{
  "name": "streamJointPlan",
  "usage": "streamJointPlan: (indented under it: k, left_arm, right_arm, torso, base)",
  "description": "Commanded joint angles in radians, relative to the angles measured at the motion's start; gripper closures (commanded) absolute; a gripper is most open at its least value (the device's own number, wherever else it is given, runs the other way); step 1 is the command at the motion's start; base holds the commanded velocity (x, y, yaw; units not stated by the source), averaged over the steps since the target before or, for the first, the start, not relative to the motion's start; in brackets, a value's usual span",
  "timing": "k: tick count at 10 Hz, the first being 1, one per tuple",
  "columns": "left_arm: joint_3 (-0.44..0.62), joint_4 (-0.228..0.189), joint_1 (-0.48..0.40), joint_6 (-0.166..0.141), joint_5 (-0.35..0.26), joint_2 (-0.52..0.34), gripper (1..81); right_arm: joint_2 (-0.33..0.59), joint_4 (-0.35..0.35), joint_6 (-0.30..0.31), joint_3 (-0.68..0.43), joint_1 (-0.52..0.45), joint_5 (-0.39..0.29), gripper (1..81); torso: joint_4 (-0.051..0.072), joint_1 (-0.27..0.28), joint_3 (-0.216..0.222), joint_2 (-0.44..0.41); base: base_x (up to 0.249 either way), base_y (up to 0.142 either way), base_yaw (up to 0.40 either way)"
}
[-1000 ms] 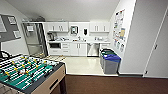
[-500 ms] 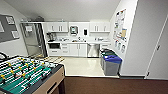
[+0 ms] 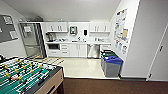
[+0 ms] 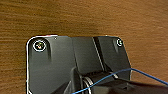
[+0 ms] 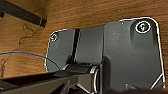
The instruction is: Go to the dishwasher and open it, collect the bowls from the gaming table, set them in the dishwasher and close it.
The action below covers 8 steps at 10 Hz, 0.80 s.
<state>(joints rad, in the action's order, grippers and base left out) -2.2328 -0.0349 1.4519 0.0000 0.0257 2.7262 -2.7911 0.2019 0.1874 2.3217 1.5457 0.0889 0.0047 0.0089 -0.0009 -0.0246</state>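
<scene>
The dishwasher (image 3: 93,50) is a steel-fronted unit under the counter (image 3: 75,42) at the far end of the kitchenette, and its door is closed. It lies well ahead of me, across a pale floor (image 3: 82,67). The bowls are out of view and the gaming table is in view. In both wrist views, dark robot plates hang over brown wood (image 4: 75,17) (image 5: 87,12).
A green-field foosball table (image 3: 25,75) stands close at the lower left. A blue-lidded bin (image 3: 112,65) and a green-lidded bin (image 3: 108,54) sit along the right wall. A tall fridge (image 3: 32,40) is at the far left. A door (image 3: 160,57) is on the right.
The head view has crept forward a little, so the foosball table sits slightly lower and further left. Nothing in the room has moved.
</scene>
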Motion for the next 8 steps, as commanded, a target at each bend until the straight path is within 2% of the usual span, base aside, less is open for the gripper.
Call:
streamJointPlan:
  k: [1, 8]
  left_arm:
    - [0.015, -0.011, -0.060, 0.005, -0.047, -0.014, 1.0]
    - [0.012, -0.011, -0.060, 0.005, -0.046, -0.014, 1.0]
  right_arm:
    - [0.006, -0.007, -0.003, -0.009, -0.052, -0.040, 1.0]
    - [0.005, -0.007, -0.003, -0.009, -0.058, -0.040, 1.0]
  torso:
    - [0.000, 0.000, 0.000, 0.000]
    - [0.000, 0.000, 0.000, 0.000]
  base:
    - [0.150, 0.000, 0.000]
    - [0.164, 0.000, 0.000]
